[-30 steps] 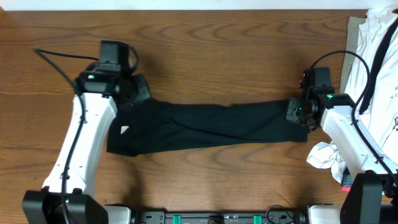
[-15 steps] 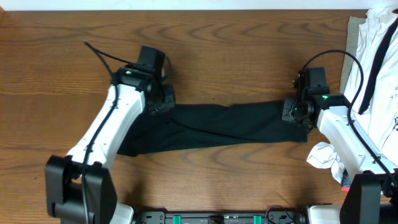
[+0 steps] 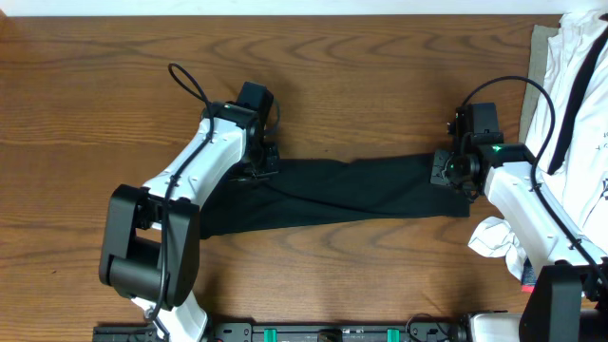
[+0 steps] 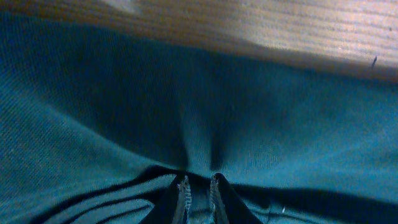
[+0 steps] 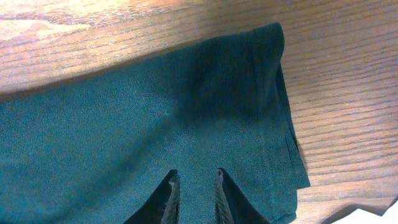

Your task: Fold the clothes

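The clothes [image 3: 351,190], a long black garment, lie across the middle of the table; the left part is rumpled. My left gripper [image 3: 264,163] sits at the garment's upper left edge. In the left wrist view it [image 4: 199,180] is slightly open above the cloth [image 4: 186,93], with nothing pinched. My right gripper [image 3: 445,169] is at the garment's right end. In the right wrist view its jaws [image 5: 194,177] stand narrowly apart over flat cloth [image 5: 124,112], with nothing pinched between them.
White garments with black straps [image 3: 579,85] are piled at the right edge of the table. A crumpled white cloth [image 3: 494,237] lies by the right arm, and its corner [image 5: 379,214] shows in the right wrist view. Bare wood surrounds the garment.
My left gripper has travelled to the right and down over the garment, and the arm now hides the cloth's left end. The right gripper shifted only slightly.
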Robot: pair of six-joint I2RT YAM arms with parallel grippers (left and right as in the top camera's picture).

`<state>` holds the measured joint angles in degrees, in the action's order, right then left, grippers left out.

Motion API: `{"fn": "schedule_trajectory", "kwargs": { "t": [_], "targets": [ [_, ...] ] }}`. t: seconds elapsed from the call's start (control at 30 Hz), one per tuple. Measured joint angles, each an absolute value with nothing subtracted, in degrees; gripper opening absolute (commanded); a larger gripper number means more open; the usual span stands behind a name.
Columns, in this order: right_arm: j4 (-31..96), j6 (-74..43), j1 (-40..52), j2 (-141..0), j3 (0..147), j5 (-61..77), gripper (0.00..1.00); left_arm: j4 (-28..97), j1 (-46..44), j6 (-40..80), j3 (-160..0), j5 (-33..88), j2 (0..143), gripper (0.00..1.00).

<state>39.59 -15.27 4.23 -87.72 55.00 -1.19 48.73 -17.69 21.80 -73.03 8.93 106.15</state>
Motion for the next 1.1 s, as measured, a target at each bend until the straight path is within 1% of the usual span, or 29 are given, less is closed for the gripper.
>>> {"fn": "schedule_trajectory", "kwargs": {
  "t": [0.2,0.47,0.73,0.77,0.8,0.93,1.1],
  "targets": [
    [39.6,-15.3,4.2,-87.7,55.0,-1.2,0.18,46.2,-17.7,22.5,-73.0,8.6,106.5,0.15],
    [39.6,-15.3,4.2,-87.7,55.0,-1.2,0.19,46.0,-17.7,22.5,-72.8,8.6,106.5,0.16],
    [39.6,-15.3,4.2,-87.7,55.0,-1.2,0.19,44.7,-17.8,22.5,-69.5,8.6,106.5,0.16],
    [39.6,-15.3,4.2,-87.7,55.0,-1.2,0.19,44.7,-17.8,22.5,-69.1,8.6,106.5,0.10],
    [39.6,-15.3,4.2,-87.7,55.0,-1.2,0.19,44.8,-17.9,22.8,-68.9,8.6,106.5,0.06],
    [39.6,-15.3,4.2,-87.7,55.0,-1.2,0.20,46.5,-17.9,22.5,-68.8,8.6,106.5,0.06],
    [39.6,-15.3,4.2,-87.7,55.0,-1.2,0.20,52.2,-17.9,22.3,-68.8,8.6,106.5,0.06]
  ]
}}
